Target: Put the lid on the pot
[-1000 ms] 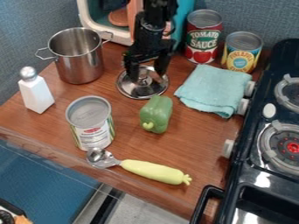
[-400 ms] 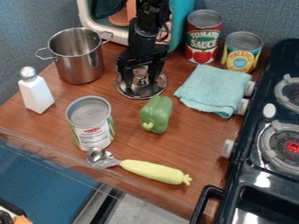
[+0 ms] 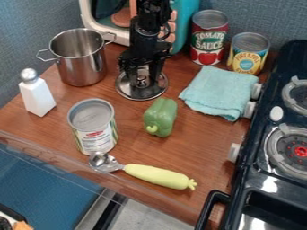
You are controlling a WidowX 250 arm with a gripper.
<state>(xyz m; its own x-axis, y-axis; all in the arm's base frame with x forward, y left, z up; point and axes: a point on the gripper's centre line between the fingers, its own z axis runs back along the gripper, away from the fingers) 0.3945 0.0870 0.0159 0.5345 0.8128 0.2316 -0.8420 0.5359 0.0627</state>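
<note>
The black gripper (image 3: pixel 142 77) hangs down over the metal lid, its two fingers apart on either side of the lid's small knob. The round lid (image 3: pixel 142 94) lies flat on the wooden counter, right of the pot; the fingers cover parts of its upper area. Whether either finger touches the knob I cannot tell. The silver pot (image 3: pixel 83 67) stands upright at the upper left, with its top uncovered and a wire handle on each side.
A green pepper (image 3: pixel 160 117) lies just below the lid. Around stand a can (image 3: pixel 94 130), a white shaker (image 3: pixel 37 95), a folded cloth (image 3: pixel 220 93), two more cans, a yellow-handled scoop (image 3: pixel 157 176) and the stove (image 3: pixel 273 179). A toy microwave (image 3: pixel 107 28) is behind.
The gripper has moved slightly left and down around the knob, its fingers somewhat closer together. The lid has slid a little to the left. The pot has stayed put.
</note>
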